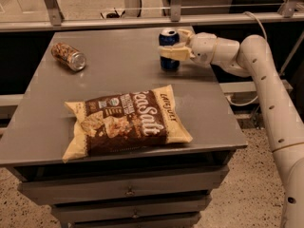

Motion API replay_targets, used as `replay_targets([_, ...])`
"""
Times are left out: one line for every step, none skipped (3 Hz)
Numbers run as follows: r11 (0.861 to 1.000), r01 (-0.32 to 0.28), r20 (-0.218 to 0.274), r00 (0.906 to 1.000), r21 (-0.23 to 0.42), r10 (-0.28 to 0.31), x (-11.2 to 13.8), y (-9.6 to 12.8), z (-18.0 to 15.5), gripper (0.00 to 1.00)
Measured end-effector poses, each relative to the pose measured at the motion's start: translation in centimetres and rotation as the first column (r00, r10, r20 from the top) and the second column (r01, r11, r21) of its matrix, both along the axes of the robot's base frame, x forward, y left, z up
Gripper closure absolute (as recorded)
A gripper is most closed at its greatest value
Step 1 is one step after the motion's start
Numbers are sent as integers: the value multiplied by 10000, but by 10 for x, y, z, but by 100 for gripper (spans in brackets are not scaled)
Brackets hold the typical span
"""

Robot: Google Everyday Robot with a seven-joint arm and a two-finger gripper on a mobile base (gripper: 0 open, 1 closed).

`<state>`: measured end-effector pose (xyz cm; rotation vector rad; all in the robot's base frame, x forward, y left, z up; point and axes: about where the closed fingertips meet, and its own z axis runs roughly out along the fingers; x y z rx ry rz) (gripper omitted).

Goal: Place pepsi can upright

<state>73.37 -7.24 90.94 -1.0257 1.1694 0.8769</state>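
Camera view: pepsi can (pixel 168 39) upright, inside opening pincer (pixel 171 44).

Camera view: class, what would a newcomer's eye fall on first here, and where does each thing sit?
The large brown chip bag lies flat at the front middle of the grey table. At the far right side, the white arm's gripper is opening around the upright pepsi can. A brown-orange can lies on its side at the far left.
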Motion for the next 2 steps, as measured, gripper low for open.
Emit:
replay_targets([9998,-26,1,10000,180,26,0,-6,-1,9])
replay_targets([9995,324,-10,9995,27,-324,-5,-19,0,0])
